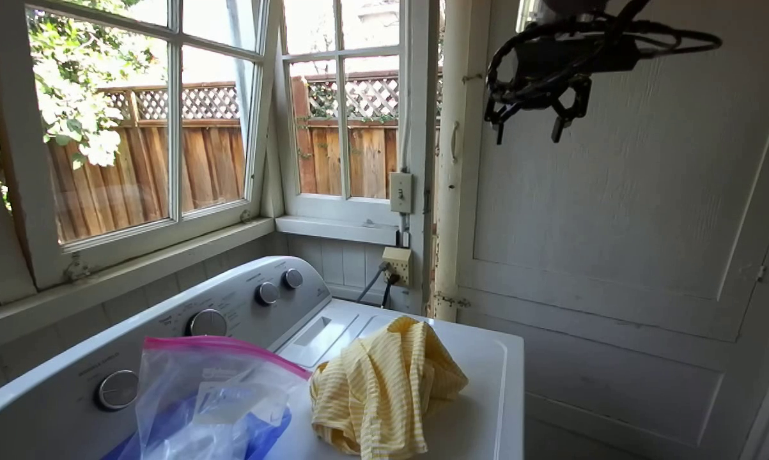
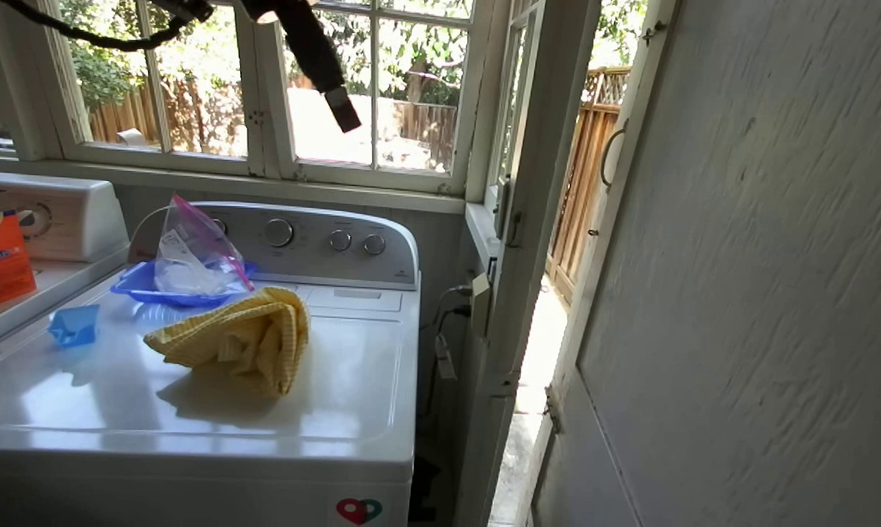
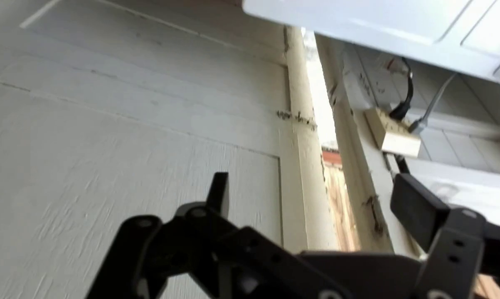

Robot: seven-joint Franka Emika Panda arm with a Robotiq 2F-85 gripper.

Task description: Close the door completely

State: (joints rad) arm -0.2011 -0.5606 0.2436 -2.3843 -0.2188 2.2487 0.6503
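The off-white panelled door (image 1: 608,211) fills the right side in both exterior views (image 2: 748,219) and the left of the wrist view (image 3: 121,166). It stands slightly ajar; a narrow strip of daylight and fence shows between its edge and the door frame (image 2: 513,293). A small pull handle (image 1: 454,142) is near the door's edge and also shows in an exterior view (image 2: 610,157). My gripper (image 1: 528,133) is open and empty, high up, apart from the door. In the wrist view its spread fingers (image 3: 318,199) frame the door's edge and the gap.
A white washer (image 1: 480,415) stands beside the door frame, with a yellow cloth (image 1: 384,390) and a plastic bag (image 1: 218,396) on it. An outlet box (image 1: 397,265) with plugged cords and a light switch (image 1: 401,191) sit by the frame. Windows (image 2: 374,88) line the back wall.
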